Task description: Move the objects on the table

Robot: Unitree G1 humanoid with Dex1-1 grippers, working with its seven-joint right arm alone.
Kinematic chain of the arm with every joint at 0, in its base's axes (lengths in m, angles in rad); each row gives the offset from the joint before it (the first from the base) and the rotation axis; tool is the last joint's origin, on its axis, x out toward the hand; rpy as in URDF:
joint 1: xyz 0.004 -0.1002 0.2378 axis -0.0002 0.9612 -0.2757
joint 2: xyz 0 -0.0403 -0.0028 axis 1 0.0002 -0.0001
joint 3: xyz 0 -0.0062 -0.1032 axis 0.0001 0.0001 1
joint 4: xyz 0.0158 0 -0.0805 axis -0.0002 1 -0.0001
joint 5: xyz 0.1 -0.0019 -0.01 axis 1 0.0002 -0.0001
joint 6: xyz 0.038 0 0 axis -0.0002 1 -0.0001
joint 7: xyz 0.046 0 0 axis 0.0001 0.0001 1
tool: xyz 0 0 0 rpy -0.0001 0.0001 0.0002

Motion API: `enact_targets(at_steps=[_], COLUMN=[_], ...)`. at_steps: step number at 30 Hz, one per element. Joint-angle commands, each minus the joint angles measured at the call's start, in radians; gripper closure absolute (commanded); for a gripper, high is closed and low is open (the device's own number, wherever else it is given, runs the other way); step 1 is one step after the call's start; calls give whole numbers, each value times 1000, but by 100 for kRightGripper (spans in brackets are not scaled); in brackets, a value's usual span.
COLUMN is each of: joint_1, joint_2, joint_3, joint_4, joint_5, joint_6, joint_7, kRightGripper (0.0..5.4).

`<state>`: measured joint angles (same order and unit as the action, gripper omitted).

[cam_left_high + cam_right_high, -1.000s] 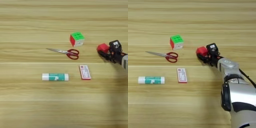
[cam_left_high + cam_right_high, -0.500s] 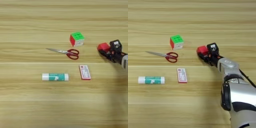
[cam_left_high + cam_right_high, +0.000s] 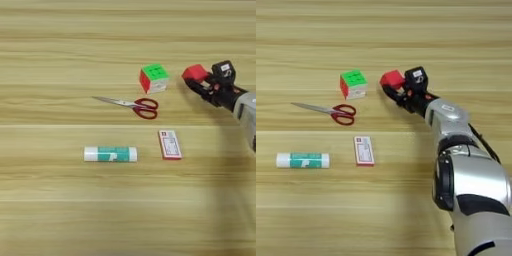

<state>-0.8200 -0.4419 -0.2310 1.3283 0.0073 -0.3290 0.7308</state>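
My right gripper (image 3: 397, 86) is shut on the small plain red cube (image 3: 391, 78), just right of the green, red and white puzzle cube (image 3: 353, 83). The red cube is clear of the table (image 3: 316, 210). The silver forearm runs down to the bottom right. Red-handled scissors (image 3: 331, 111) lie below the puzzle cube, blades pointing left. A flat red-and-white card box (image 3: 364, 150) lies nearer me, and the white-and-green glue stick (image 3: 303, 160) lies on its side at the left. The same gripper (image 3: 199, 83) and red cube (image 3: 194, 73) show near the right edge of the left eye view.
The robot's own grey and black arm housing (image 3: 471, 200) fills the bottom right of the right eye view. Bare wood stretches across the far side and the near left of the table.
The gripper has carried the red cube away from me and to the left, closer to the puzzle cube. The other objects have stayed put.
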Motion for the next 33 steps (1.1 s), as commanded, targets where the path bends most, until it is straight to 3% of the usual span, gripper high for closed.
enact_targets(at_steps=[1,9,19,28,33], joint_1=[-120,-118,-76,49,110], joint_2=[7,78,184,322,342], joint_3=[3,26,104,260,343], joint_4=[-98,-220,-387,-584,-630], joint_5=[32,62,71,51,26], joint_6=[-58,-97,-58,20,43], joint_7=[21,91,131,196,238], kRightGripper=[305,305,305,305,305])
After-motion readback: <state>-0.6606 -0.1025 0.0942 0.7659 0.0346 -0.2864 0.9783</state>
